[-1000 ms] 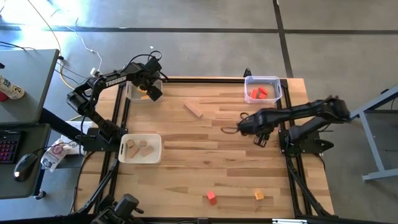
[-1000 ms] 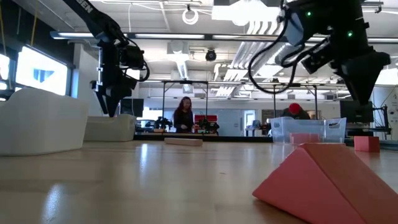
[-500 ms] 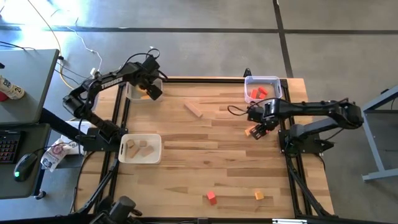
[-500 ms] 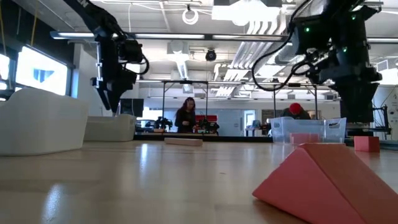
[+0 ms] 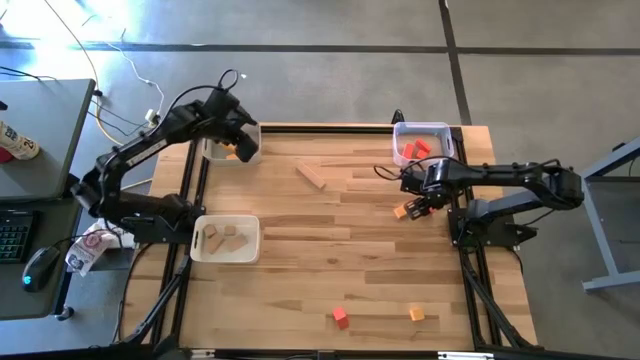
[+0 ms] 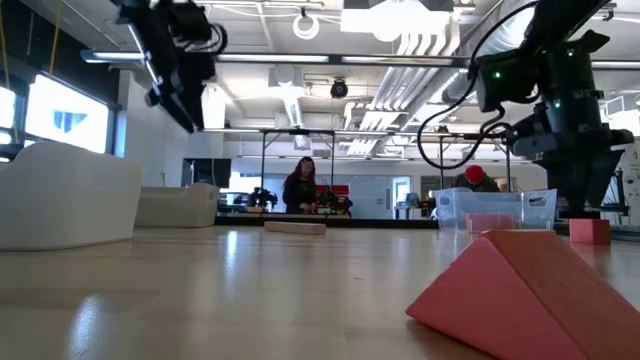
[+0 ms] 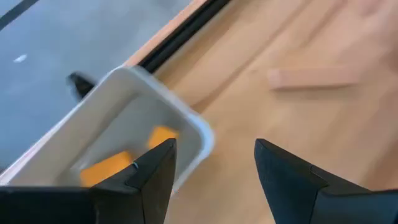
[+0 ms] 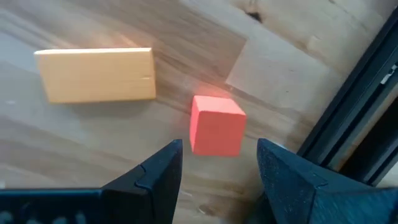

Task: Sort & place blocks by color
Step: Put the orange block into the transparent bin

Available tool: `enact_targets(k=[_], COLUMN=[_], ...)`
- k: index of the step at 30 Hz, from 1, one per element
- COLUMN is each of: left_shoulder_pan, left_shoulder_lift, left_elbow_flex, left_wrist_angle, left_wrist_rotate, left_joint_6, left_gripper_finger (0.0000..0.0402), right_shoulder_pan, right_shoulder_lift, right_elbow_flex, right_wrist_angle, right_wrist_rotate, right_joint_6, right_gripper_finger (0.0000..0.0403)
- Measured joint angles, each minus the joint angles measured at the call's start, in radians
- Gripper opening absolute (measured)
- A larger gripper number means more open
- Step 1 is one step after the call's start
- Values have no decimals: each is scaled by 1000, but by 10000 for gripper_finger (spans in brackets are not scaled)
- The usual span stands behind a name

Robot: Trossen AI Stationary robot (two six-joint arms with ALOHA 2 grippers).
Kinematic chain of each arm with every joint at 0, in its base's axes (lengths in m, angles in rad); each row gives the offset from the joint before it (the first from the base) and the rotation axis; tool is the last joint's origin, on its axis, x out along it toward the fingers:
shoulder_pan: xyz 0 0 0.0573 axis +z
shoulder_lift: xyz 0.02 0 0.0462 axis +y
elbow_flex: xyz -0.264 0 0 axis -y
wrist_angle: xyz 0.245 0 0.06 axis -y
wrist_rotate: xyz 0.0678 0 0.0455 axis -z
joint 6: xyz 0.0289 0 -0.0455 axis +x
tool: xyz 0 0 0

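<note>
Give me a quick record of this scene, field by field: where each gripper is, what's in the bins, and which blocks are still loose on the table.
left gripper: open, empty, above the orange bin
right gripper: open, over a red cube beside an orange block
red bin: red blocks inside
light-wood bin: plain wood pieces inside
loose on table: plain plank, red cube near front edge, orange cube near front edge

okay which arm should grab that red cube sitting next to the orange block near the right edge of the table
The right arm, probably. The right gripper hangs open just above the red cube and the orange block. The left gripper is open too, but far across the table over the bin with orange blocks.
</note>
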Motion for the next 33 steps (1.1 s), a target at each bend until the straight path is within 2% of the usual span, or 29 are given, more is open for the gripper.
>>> enact_targets(k=[5, 15, 18, 23, 28, 33], left_shoulder_pan=[-74, -215, -241, -273, -307, -343], left_shoulder_lift=[-89, -183, -188, -187, -187, -187], left_elbow_flex=[0, 0, 0, 0, 0, 0], left_wrist_angle=[0, 0, 0, 0, 0, 0], left_wrist_rotate=[77, 78, 78, 75, 75, 75], left_joint_6=[-34, -68, -68, -84, -85, -96], left_gripper_finger=[204, 204, 204, 205, 203, 202], right_shoulder_pan=[-22, -38, -38, -37, -38, -46], right_shoulder_lift=[0, 0, 1, 0, 0, 1], right_elbow_flex=[-47, -117, -120, -117, -85, -2], right_wrist_angle=[32, 167, 169, 169, 149, 137], right_wrist_rotate=[2, -2, -8, -21, -12, 73], right_joint_6=[21, -2, -3, -5, -25, -53], right_gripper_finger=[193, 189, 167, 101, 99, 99])
